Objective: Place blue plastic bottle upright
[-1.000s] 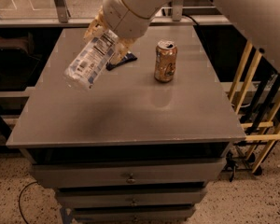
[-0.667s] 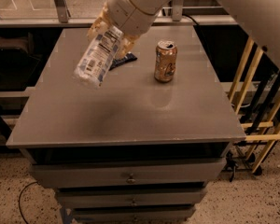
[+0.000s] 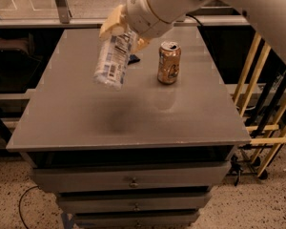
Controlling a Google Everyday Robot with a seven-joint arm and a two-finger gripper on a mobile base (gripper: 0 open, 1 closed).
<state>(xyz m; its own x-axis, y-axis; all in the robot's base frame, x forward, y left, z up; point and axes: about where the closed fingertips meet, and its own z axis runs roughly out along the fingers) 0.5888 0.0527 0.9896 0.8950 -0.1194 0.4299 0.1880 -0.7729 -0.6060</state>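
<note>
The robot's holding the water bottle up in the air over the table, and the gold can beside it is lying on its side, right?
Not quite. The camera view shows the can standing upright on the table. The rest is right: the gripper holds the blue plastic bottle, tilted, in the air over it.

Hand (image 3: pixel 127 32) over the surface (image 3: pixel 181 113) near its far edge, half hidden under the arm (image 3: pixel 157 4), clamped on the bottle (image 3: pixel 112 61). Bottle's cap end is buried in the grip. Label print too small to read. Dark thing (image 3: pixel 134 58) behind the bottle is mostly covered. Arm is cut off at top and right.
</note>
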